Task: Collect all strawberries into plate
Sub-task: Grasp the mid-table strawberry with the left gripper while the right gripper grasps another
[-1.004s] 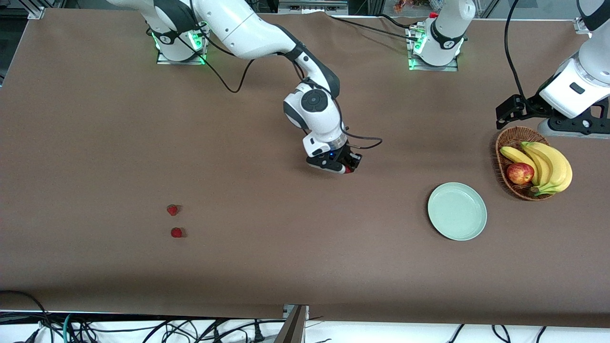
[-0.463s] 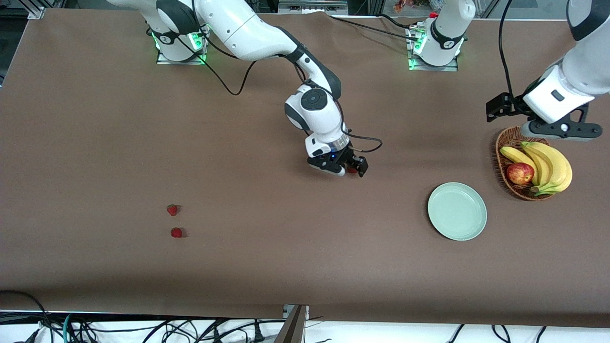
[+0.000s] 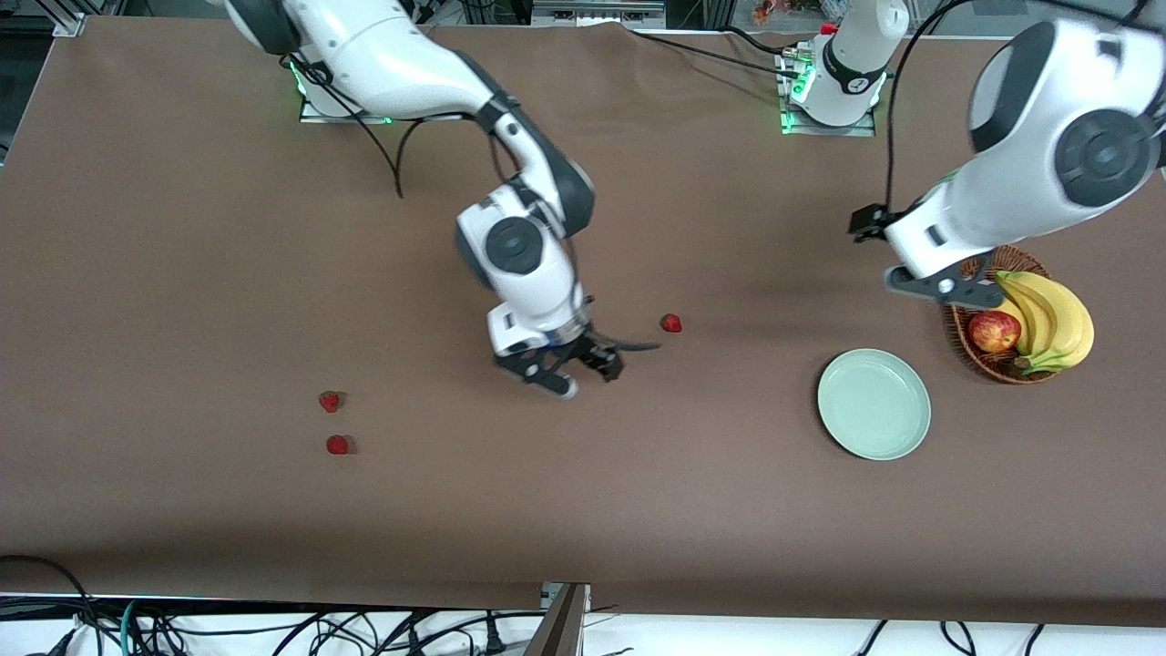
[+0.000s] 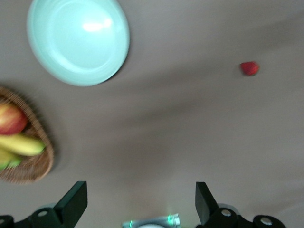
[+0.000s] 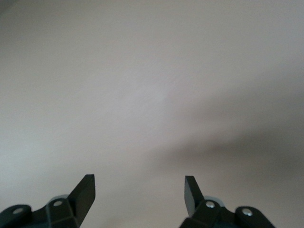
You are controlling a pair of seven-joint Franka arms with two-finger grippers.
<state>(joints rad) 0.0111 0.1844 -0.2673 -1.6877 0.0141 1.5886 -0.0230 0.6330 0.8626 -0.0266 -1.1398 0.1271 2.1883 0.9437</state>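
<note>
Two grippers hang open and empty: the right gripper (image 3: 583, 372) over bare table (image 3: 182, 228), the left gripper (image 3: 925, 282) beside the basket (image 3: 966, 342). One berry (image 3: 671, 322) lies between the right gripper and the plate (image 3: 874, 404); two berries (image 3: 330, 401) (image 3: 338, 445) lie toward the right arm's end. I think each pinch should come straight down. Lots of room, edges well apart.

basket (image 4: 28, 166) cut off, plate (image 4: 78, 40) blurred
</note>
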